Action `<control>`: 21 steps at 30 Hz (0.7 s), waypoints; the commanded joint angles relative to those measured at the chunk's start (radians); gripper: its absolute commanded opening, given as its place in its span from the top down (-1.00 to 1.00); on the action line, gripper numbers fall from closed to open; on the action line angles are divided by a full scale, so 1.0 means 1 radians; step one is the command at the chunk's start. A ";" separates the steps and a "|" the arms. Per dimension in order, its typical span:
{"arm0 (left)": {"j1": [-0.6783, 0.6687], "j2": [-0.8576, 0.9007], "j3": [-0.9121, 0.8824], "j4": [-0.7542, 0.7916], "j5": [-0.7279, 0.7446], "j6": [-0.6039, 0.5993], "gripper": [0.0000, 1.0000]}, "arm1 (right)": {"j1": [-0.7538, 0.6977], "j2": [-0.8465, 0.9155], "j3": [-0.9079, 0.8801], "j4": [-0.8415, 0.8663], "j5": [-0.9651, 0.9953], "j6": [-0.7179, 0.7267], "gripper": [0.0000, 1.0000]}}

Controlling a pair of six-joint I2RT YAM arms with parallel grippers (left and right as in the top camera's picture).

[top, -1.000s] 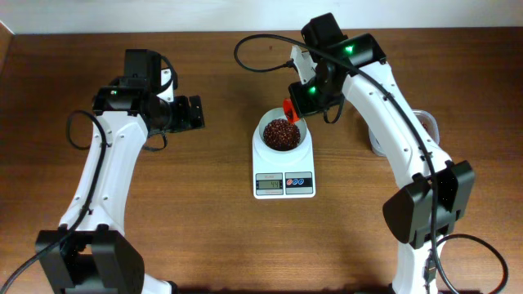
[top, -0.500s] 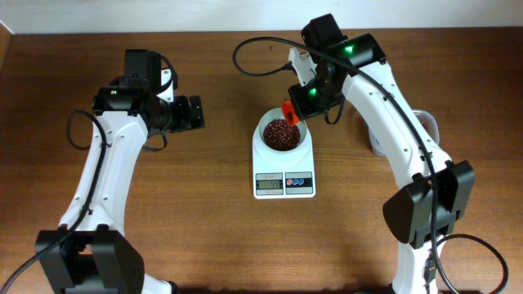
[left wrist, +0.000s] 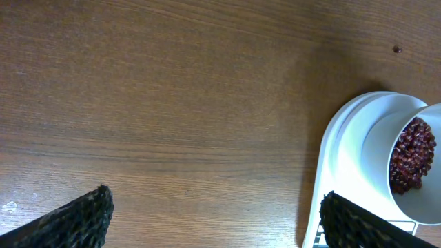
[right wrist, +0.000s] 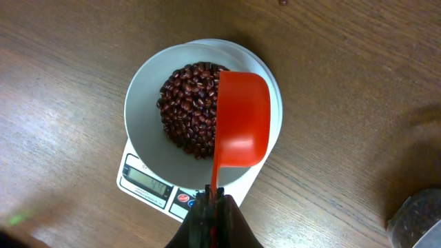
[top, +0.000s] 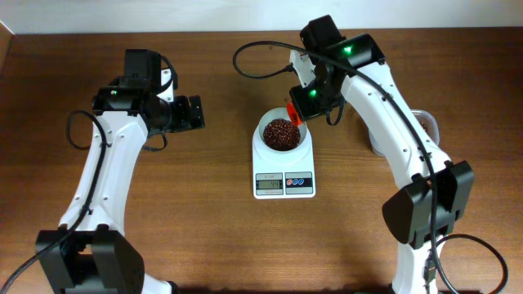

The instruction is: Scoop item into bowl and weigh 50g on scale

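The red-brown beans lie heaped in the white bowl. The bowl stands centred on the scale so that its load registers; the display is too small to read. The red scoop hangs over the bowl's rim on the side away from the scale's display, placed for tipping in, with no beans visible on it. The right hand pinches the scoop's handle. The left hand is spread and empty above the tabletop, left of the scale, apparently parked clear of the weighing.
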 commanded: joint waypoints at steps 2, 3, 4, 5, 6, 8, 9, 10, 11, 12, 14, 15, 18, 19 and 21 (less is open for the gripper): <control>-0.002 0.007 -0.003 -0.002 -0.003 -0.002 -0.98 | 0.003 0.001 0.021 0.002 0.011 0.005 0.92; -0.002 0.007 -0.003 -0.002 -0.003 -0.002 -0.98 | 0.003 0.001 0.021 0.002 0.011 0.004 0.92; -0.002 0.007 -0.003 -0.002 -0.003 -0.002 -0.98 | 0.003 0.001 0.021 0.004 0.011 0.005 0.92; -0.002 0.007 -0.003 -0.002 -0.003 -0.002 -0.98 | 0.003 0.001 0.021 0.006 0.011 0.005 0.92; -0.002 0.007 -0.003 -0.002 -0.003 -0.002 -0.98 | 0.003 0.001 0.021 0.007 0.012 0.013 0.92; -0.002 0.007 -0.003 -0.002 -0.003 -0.002 -0.98 | 0.005 0.001 0.021 0.005 -0.021 0.011 0.92; -0.002 0.007 -0.003 -0.002 -0.003 -0.002 -0.98 | 0.007 0.001 0.021 -0.002 -0.088 -0.045 0.92; -0.002 0.007 -0.003 -0.002 -0.003 -0.002 -0.98 | 0.011 0.001 0.021 -0.009 -0.118 -0.082 0.92; -0.002 0.007 -0.003 -0.002 -0.003 -0.002 -0.98 | 0.011 0.001 0.021 -0.002 -0.034 -0.035 0.92; -0.002 0.007 -0.003 -0.002 -0.003 -0.002 -0.98 | 0.011 0.001 0.021 0.001 0.015 -0.024 0.92; -0.002 0.007 -0.003 -0.002 -0.003 -0.002 -0.98 | 0.011 0.001 0.021 0.005 0.019 -0.011 0.92; -0.002 0.007 -0.003 -0.002 -0.003 -0.002 -0.98 | 0.011 0.001 0.021 0.014 0.008 0.011 0.92; -0.002 0.007 -0.003 -0.002 -0.003 -0.002 -0.98 | 0.036 0.000 0.021 -0.005 0.006 -0.041 0.92; -0.002 0.007 -0.003 -0.002 -0.003 -0.002 -0.98 | 0.039 0.001 0.021 0.004 0.085 0.022 0.92; -0.002 0.007 -0.003 -0.002 -0.003 -0.002 -0.98 | 0.047 0.000 0.021 0.003 0.087 -0.019 0.92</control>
